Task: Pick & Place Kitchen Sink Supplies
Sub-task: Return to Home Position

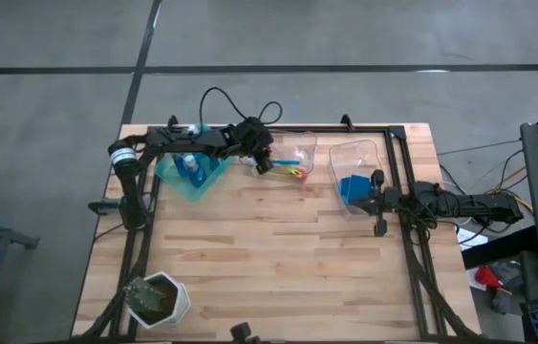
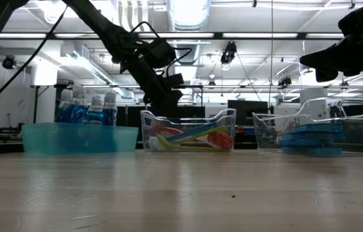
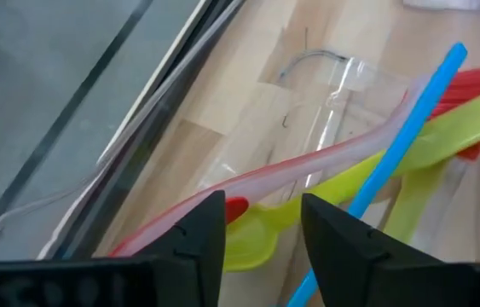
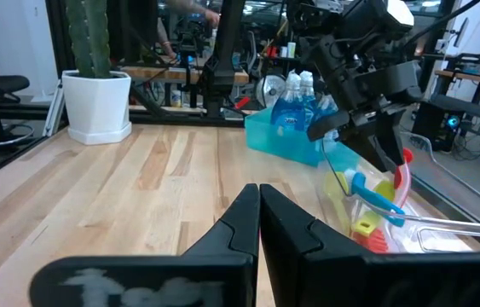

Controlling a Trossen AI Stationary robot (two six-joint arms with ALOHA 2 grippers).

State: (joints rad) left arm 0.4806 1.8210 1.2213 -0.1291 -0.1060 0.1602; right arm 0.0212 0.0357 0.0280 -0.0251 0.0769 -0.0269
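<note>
The brushes [image 2: 191,138] lie together inside the middle clear bin [image 1: 309,153], at the far side of the counter [image 1: 297,277]. In the left wrist view I can tell three handles. The pink brush [image 3: 308,166] is bent along the bin's floor. The yellow-green brush [image 3: 444,141] is partly under it, and the blue brush [image 3: 410,119] crosses over both at a slant. A red part shows at one end, but I cannot tell to which brush it belongs.

The left claw [image 3: 263,209] hangs just above this bin, over the wall on the left arm's side. Its two fingers stand apart with a gap between them, and nothing is held in the gap.

Just beside the middle clear bin, on the left arm's side, is the teal bin [image 2: 78,138]. Several bottles [image 2: 88,109] of blue liquid with white caps stand upright in it. On the opposite side, near the middle clear bin but not touching it, is the other clear bin [image 2: 362,122], with a stack of blue sponges [image 2: 310,138] inside.

The right claw [image 4: 259,194] is above the front part of that sponge bin, raised over the counter. Its fingers are pressed together and empty.

A white pot [image 1: 159,301] with a green plant stands well apart from the middle clear bin, at the counter's front corner on the left arm's side.
</note>
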